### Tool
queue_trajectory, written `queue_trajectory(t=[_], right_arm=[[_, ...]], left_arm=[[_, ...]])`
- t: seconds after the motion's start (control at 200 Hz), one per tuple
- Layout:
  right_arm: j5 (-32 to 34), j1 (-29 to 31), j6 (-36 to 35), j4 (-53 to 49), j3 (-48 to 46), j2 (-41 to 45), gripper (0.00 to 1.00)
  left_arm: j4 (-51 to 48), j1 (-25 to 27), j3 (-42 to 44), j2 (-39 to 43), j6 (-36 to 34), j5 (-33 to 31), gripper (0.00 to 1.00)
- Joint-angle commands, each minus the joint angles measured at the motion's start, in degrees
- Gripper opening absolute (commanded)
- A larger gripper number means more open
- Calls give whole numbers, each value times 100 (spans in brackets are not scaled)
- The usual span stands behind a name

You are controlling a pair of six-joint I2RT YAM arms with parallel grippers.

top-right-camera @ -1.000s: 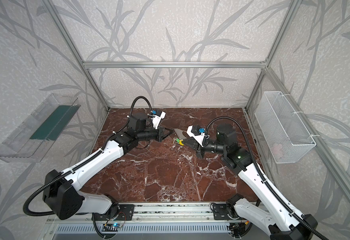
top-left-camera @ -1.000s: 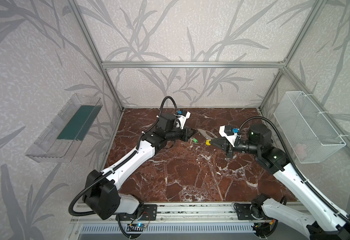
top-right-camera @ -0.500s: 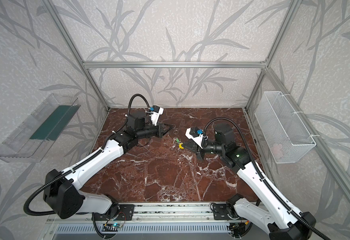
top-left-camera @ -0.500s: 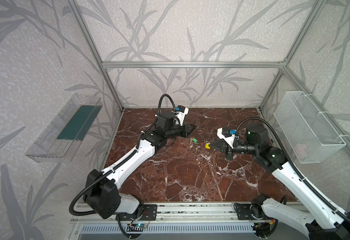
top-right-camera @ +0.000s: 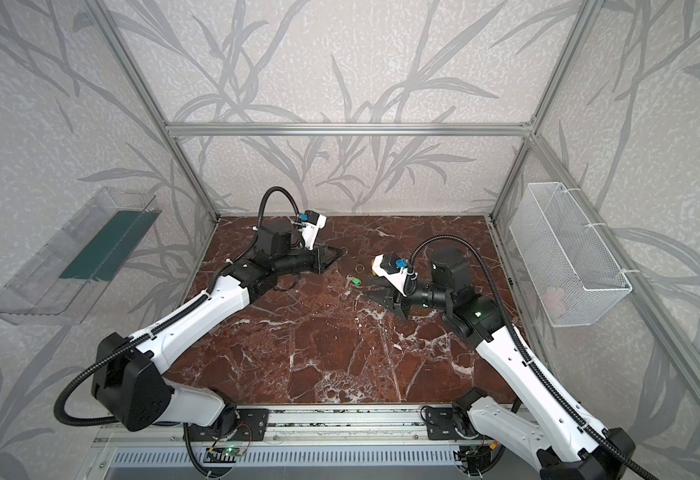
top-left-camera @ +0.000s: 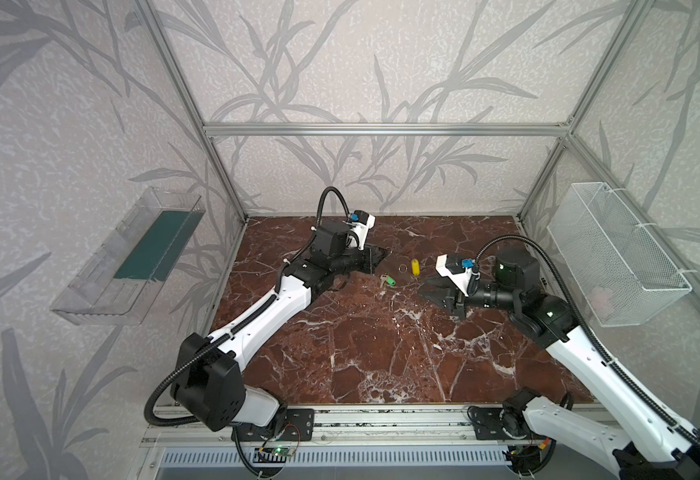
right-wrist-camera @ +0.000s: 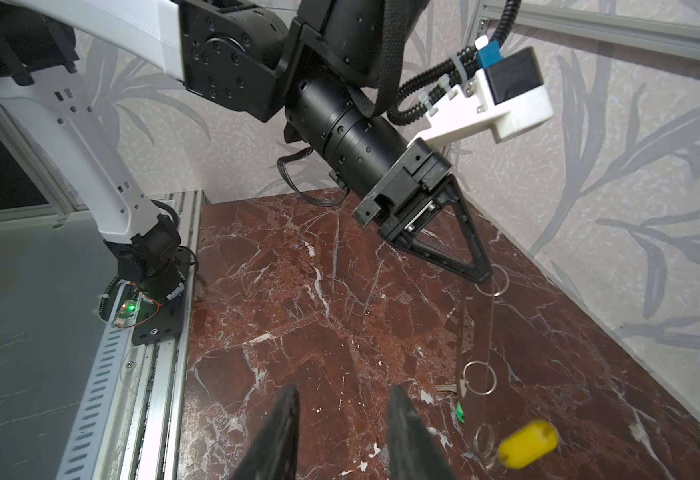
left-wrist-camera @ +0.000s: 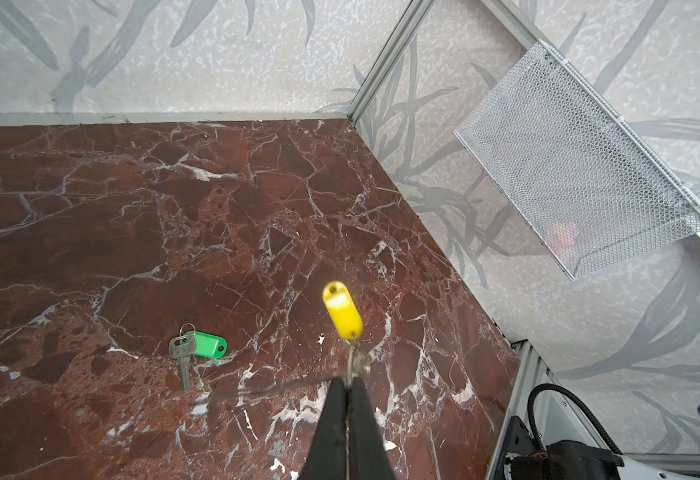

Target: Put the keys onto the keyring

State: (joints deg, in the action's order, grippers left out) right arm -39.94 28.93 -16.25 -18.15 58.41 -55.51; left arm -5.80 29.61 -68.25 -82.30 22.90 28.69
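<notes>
Your left gripper (right-wrist-camera: 484, 275) is clamped on the ring (right-wrist-camera: 492, 283), yellow key (top-left-camera: 415, 267) just beyond it; your right gripper (right-wrist-camera: 343, 390), jaws apart, has the green key (top-left-camera: 387, 281) just left in a top view, lying left-right.

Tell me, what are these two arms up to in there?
Two robot arms are at a key-threading job. The left gripper is pinched shut on a small metal ring, and a thin wire seems to run from it towards the yellow tag, which looks blurred. The right gripper is open and empty, close by. The green-tagged key lies on the marble table, with neither gripper on it.
</notes>
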Motion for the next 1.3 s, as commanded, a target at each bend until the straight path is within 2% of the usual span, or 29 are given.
queue_trajectory(t=[0.0, 0.21, 0.455, 0.795, 1.12, 1.295], right_arm=[[418, 11, 143, 270, -28, 192, 36], [884, 13, 439, 582, -246, 345, 37], [1463, 15, 950, 990, -614, 475, 39], [1524, 14, 1586, 1576, -976, 488, 41], [2316, 16, 2289, 1746, -972, 79, 43], [2144, 15, 2364, 1623, -796, -380, 43]], left_arm=[[-56, -13, -259, 17, -238, 58, 0], [-69, -16, -209, 118, -401, 123, 0], [-58, -6, 2, 486, -987, 224, 0], [-151, -7, 197, 1062, -1350, 269, 0], [-246, 0, 246, 1458, -1691, 435, 0], [-254, -7, 273, 1567, -1744, 592, 0]])
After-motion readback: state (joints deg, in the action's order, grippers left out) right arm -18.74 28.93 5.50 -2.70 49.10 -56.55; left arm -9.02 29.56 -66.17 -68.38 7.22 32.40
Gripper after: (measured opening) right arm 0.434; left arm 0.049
